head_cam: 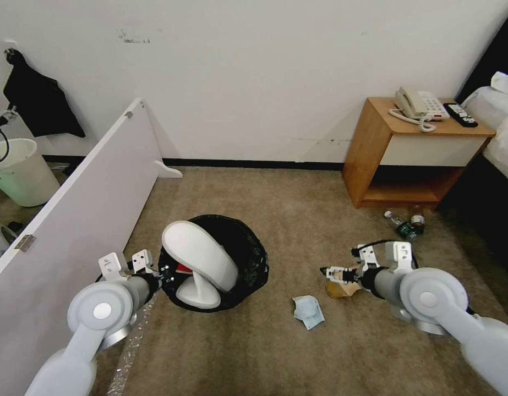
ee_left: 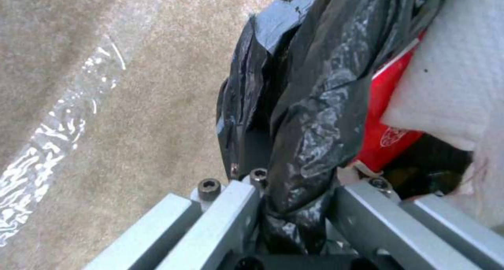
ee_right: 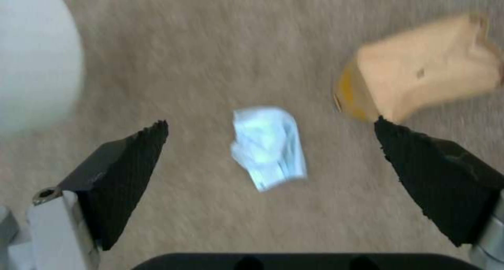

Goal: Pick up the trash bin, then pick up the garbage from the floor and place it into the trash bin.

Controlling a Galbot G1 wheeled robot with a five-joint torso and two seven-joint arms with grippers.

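Carpet floor; left gripper [ee_left: 294, 207] jaws clamp trash bin [head_cam: 248, 258] liner rim; right gripper [ee_right: 270, 144] jaws wide apart above blue cloth [ee_right: 269, 146].

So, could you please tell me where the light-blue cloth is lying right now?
In the head view, the light-blue cloth lies on the carpet between the trash bin and the brown cardboard piece, ahead of the open right gripper.
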